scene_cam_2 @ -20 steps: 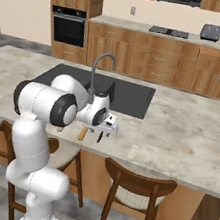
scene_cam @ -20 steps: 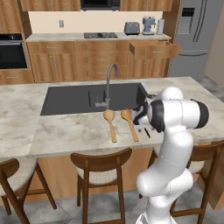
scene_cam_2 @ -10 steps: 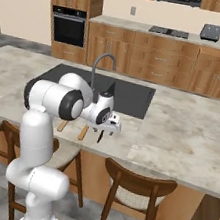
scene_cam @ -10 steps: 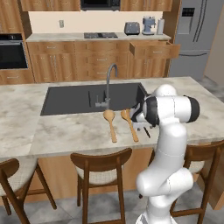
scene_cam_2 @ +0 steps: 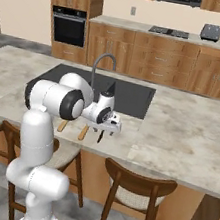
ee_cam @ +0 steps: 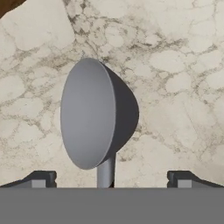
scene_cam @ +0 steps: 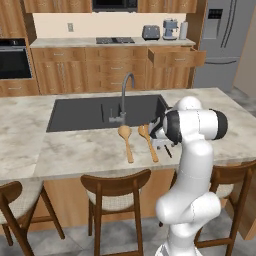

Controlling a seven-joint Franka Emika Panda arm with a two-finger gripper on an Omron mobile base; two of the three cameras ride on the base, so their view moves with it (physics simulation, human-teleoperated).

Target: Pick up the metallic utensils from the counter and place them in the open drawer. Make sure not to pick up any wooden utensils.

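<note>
Gripper (ee_cam: 112,179) spread wide, nothing between the fingertips (ee_cam: 41,178); it hovers low over the counter (ee_cam: 175,87), pointing down. Directly under it, centred between the tips, lies a grey metallic spoon (ee_cam: 94,116), bowl ahead of the claw, stem running back toward it; no contact visible. From the right base view the gripper (scene_cam_2: 108,127) sits near the counter's (scene_cam_2: 180,129) front edge, with a slim dark utensil (scene_cam_2: 100,136) just below it. From the left base view, two wooden spoons (scene_cam: 147,142) lie just left of the claw. The open drawer (scene_cam: 175,56) stands well beyond it, in the far cabinets.
</note>
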